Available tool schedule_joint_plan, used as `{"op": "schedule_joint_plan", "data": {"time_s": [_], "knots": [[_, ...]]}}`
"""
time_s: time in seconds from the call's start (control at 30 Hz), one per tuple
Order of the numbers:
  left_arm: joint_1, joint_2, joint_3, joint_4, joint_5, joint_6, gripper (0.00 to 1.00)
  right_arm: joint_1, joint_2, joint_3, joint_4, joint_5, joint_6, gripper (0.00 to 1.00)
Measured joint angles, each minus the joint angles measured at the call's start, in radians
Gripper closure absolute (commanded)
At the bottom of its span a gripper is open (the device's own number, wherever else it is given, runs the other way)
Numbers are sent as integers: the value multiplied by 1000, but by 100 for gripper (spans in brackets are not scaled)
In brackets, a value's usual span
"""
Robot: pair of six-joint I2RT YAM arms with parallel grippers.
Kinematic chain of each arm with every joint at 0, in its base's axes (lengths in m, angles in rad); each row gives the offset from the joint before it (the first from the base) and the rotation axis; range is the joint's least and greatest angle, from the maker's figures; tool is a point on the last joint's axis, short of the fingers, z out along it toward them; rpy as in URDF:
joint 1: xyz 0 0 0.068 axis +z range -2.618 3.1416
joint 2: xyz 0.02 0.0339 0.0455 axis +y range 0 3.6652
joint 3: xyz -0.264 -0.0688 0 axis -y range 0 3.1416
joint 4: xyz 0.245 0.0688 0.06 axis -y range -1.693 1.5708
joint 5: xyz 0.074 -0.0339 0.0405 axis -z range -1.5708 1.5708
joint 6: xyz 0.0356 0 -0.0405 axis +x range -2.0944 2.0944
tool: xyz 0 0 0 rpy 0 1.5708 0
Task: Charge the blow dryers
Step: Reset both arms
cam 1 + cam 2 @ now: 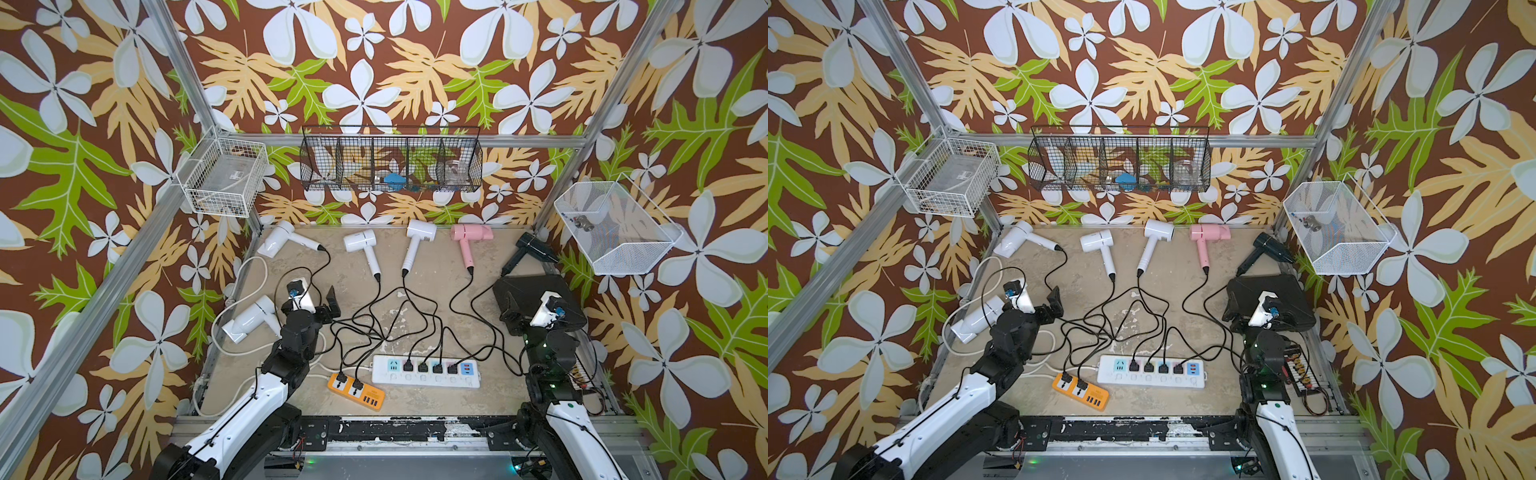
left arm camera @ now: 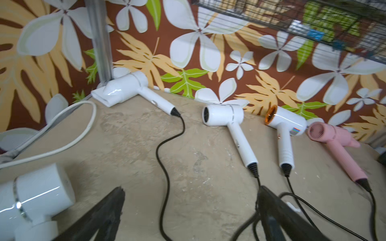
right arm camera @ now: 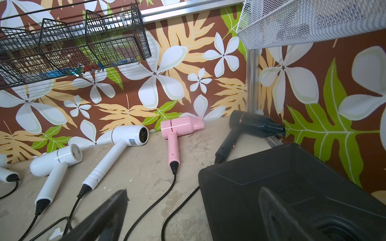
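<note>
Six blow dryers lie on the table. Along the back wall are three white ones (image 1: 277, 241) (image 1: 360, 242) (image 1: 417, 239), a pink one (image 1: 471, 233) and a black one (image 1: 534, 249). Another white one (image 1: 249, 320) lies at the left. Their black cords run to a white power strip (image 1: 426, 371) holding several plugs and an orange strip (image 1: 356, 386) holding two. My left gripper (image 2: 191, 188) hovers open beside the left white dryer (image 2: 35, 200), a cord on the table between its fingers. My right gripper (image 3: 194, 189) is open and empty at the edge of the black case (image 3: 292, 187).
Tangled cords (image 1: 386, 324) cover the table's middle. A thick white cable (image 1: 257, 266) loops along the left edge. A white wire basket (image 1: 224, 176), a black wire basket (image 1: 390, 160) and a white mesh basket (image 1: 615, 228) hang on the walls above the table.
</note>
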State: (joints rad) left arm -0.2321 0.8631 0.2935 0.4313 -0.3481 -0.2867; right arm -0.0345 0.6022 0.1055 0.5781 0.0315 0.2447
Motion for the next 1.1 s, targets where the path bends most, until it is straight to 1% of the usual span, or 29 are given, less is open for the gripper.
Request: {"op": "schedule_joint_plan", "data": {"time_s": [0.07, 0.17, 0.33, 0.47, 0.57, 0.67, 0.77, 0.83, 0.9, 0.97, 1.1], "knots": [[63, 45, -2, 18, 26, 0, 0, -3, 24, -18, 31, 9, -13, 0], [101, 129, 3, 50, 28, 1, 0, -3, 67, -38, 73, 32, -17, 0], [114, 233, 18, 117, -9, 39, 0, -3, 165, -60, 169, 74, -29, 0], [120, 291, -73, 283, -12, 100, 0, 7, 288, -74, 253, 96, -36, 0], [122, 331, -132, 399, 10, 148, 0, 45, 422, -97, 375, 134, -47, 0], [123, 382, -133, 504, 25, 187, 0, 80, 520, -88, 454, 161, -80, 0], [125, 476, -126, 629, 27, 198, 0, 86, 598, -59, 554, 192, -110, 0], [126, 531, -98, 637, 28, 209, 0, 87, 664, -56, 626, 215, -126, 0], [126, 545, -77, 661, 29, 212, 0, 88, 780, -57, 728, 239, -144, 0], [127, 546, -93, 698, 28, 212, 0, 101, 855, -55, 782, 257, -162, 0], [141, 580, -129, 762, 51, 216, 0, 127, 913, -23, 850, 206, -219, 0]]}}
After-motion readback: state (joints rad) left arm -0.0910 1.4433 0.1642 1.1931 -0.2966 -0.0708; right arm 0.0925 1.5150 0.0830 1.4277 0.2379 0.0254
